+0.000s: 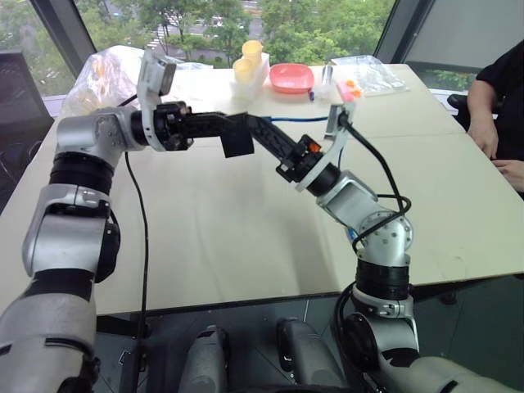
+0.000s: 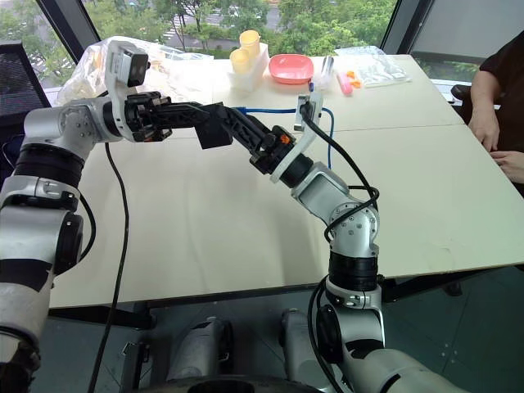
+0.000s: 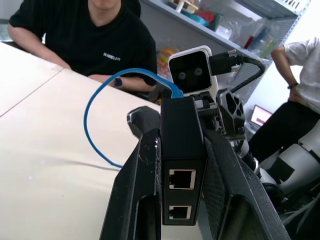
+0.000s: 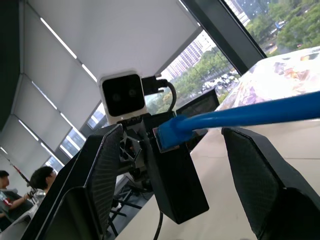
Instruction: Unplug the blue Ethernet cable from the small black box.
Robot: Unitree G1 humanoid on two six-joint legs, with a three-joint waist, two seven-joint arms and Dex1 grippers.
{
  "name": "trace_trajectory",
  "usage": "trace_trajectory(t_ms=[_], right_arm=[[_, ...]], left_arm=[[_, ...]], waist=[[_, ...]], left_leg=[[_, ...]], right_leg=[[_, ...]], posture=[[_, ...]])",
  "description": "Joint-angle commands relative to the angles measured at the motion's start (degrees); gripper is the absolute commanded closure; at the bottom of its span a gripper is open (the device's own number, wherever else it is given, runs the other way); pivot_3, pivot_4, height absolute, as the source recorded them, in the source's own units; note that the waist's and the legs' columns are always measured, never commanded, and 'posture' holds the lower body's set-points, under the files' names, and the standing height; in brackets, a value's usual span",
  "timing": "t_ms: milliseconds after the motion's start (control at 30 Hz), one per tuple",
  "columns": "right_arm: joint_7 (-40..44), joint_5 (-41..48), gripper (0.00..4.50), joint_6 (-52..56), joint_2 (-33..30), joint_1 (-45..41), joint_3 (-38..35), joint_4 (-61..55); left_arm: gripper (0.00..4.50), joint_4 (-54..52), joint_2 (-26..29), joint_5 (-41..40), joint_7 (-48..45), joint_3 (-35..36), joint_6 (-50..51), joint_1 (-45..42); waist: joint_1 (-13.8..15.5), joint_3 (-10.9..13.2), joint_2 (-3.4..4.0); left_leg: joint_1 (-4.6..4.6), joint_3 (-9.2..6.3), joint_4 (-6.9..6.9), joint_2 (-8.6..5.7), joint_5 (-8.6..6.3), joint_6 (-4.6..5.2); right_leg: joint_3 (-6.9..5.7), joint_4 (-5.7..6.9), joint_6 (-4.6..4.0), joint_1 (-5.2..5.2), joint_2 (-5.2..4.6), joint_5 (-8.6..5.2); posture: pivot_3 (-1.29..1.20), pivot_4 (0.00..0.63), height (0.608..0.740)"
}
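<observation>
Left wrist view: left gripper [image 3: 182, 165] clamps the box [image 3: 182, 145], cable [image 3: 95, 112] plugged in; right gripper [image 4: 175, 160] straddles the plug, fingers spread wide.

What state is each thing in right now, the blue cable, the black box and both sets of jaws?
blue Ethernet cable: plug seated in the box, not yet unplugged.
small black box: clamped off the table; two front sockets unoccupied.
left gripper: jaws shut on the box.
right gripper: jaws open, either side of the plug, not gripping.
</observation>
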Motion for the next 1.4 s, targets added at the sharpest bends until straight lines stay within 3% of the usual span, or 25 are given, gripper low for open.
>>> trace_trajectory(t_ms=[33, 67, 133, 167, 267, 300, 367, 400, 733, 1033, 1367, 1400], right_arm=[[0.17, 2.01, 1.21, -0.90, -0.07, -0.37, -0.38, -0.68], [0.14, 2.09, 1.21, -0.92, -0.12, -0.35, -0.34, -0.67], [0.17, 2.01, 1.74, -0.91, -0.20, -0.30, -0.02, -0.53], [0.18, 1.92, 2.03, -0.89, -0.20, -0.29, 0.12, -0.45], [0.19, 1.68, 3.50, -0.79, -0.21, -0.17, 0.55, -0.39], [0.17, 1.65, 3.50, -0.82, -0.20, -0.14, 0.62, -0.33], [0.12, 1.59, 4.29, -0.91, -0.20, -0.12, 0.68, -0.15], [0.08, 1.55, 4.47, -0.93, -0.24, -0.10, 0.71, -0.06], [0.19, 1.27, 4.47, -0.93, -1.17, 0.37, 1.11, 0.12], [-1.72, 4.44, 4.47, -1.91, -6.67, 2.15, -4.59, -0.56], [-2.22, 4.04, 4.47, -3.84, -9.42, 2.15, -3.98, 0.42], [-2.58, 4.18, 4.08, -3.89, -8.97, 1.91, -3.89, 0.60]], left_arm=[[3.93, -0.90, 0.49, -0.10, -0.23, 1.60, -0.52, -0.52], [3.93, -0.92, 0.48, -0.09, -0.23, 1.63, -0.50, -0.52], [3.93, -0.91, 0.45, -0.08, -0.23, 1.64, -0.55, -0.43], [3.93, -0.91, 0.43, -0.09, -0.23, 1.65, -0.56, -0.39], [3.93, -1.08, 0.35, -0.09, -0.23, 1.66, -0.43, -0.24], [3.93, -1.11, 0.34, -0.07, -0.23, 1.66, -0.43, -0.21], [3.93, -1.02, 0.33, 0.00, -0.23, 1.69, -0.43, -0.25], [3.93, -0.93, 0.33, 0.06, -0.23, 1.71, -0.48, -0.30], [3.93, 1.06, 0.24, 1.22, -0.23, 2.70, -1.24, -1.35], [3.93, 6.11, 2.39, 3.51, -0.22, 6.23, -3.43, -3.85], [3.93, 3.19, 1.59, 4.10, -0.23, 6.83, -1.77, -1.28], [3.93, 2.96, 1.35, 4.27, -0.23, 6.99, -1.71, -1.18]], waist=[[0.00, 0.00, 0.00], [0.00, 0.00, 0.00], [0.00, 0.00, 0.00], [0.00, 0.00, 0.00], [0.00, 0.00, 0.00], [0.00, 0.00, 0.00], [0.00, 0.00, 0.00], [0.00, 0.00, 0.00], [0.00, 0.00, 0.00], [0.06, 0.00, 0.00], [-0.01, 0.02, 0.02], [0.11, 0.02, 0.02]], left_leg=[[0.00, 0.00, 0.00, 0.00, 0.00, 0.00], [0.00, 0.00, 0.00, 0.00, 0.00, 0.00], [0.00, 0.00, 0.00, 0.00, 0.00, 0.00], [0.00, 0.00, 0.00, 0.00, 0.00, 0.00], [0.00, -0.01, 0.00, 0.00, 0.00, 0.00], [0.00, -0.01, 0.00, 0.00, 0.00, 0.00], [0.00, -0.01, 0.00, 0.00, 0.00, 0.00], [0.00, -0.01, 0.00, 0.00, 0.00, 0.00], [0.00, -0.01, 0.00, 0.00, 0.00, 0.00], [-0.03, -0.02, 0.00, -0.02, 0.00, 0.00], [0.00, -0.02, -0.01, 0.00, -0.08, 0.14], [0.04, -0.02, -0.01, 0.00, -0.08, 0.14]], right_leg=[[0.00, 0.00, 0.00, 0.00, 0.00, 0.00], [0.00, 0.00, 0.00, 0.00, 0.00, 0.00], [0.00, 0.00, 0.00, 0.00, 0.00, 0.00], [0.00, 0.00, 0.00, 0.00, 0.00, 0.00], [0.00, 0.00, 0.00, 0.00, 0.00, 0.00], [0.00, 0.00, 0.00, 0.00, 0.00, 0.00], [0.00, 0.00, 0.00, 0.00, 0.00, 0.00], [0.00, 0.00, 0.00, 0.00, 0.00, 0.00], [-0.01, -0.01, -0.01, 0.00, 0.00, 0.00], [-0.02, -0.05, -0.01, 0.01, -0.02, -0.01], [-0.02, -0.04, 0.00, 0.00, 0.01, -0.02], [-0.03, -0.03, 0.00, 0.03, 0.01, -0.02]], posture=[[0.00, 0.150, 0.740], [0.00, 0.150, 0.740], [0.00, 0.150, 0.740], [0.00, 0.150, 0.740], [0.00, 0.150, 0.740], [0.00, 0.150, 0.740], [0.00, 0.150, 0.740], [0.00, 0.150, 0.740], [0.00, 0.150, 0.740], [0.00, 0.150, 0.740], [0.00, 0.150, 0.740], [0.00, 0.150, 0.740]])
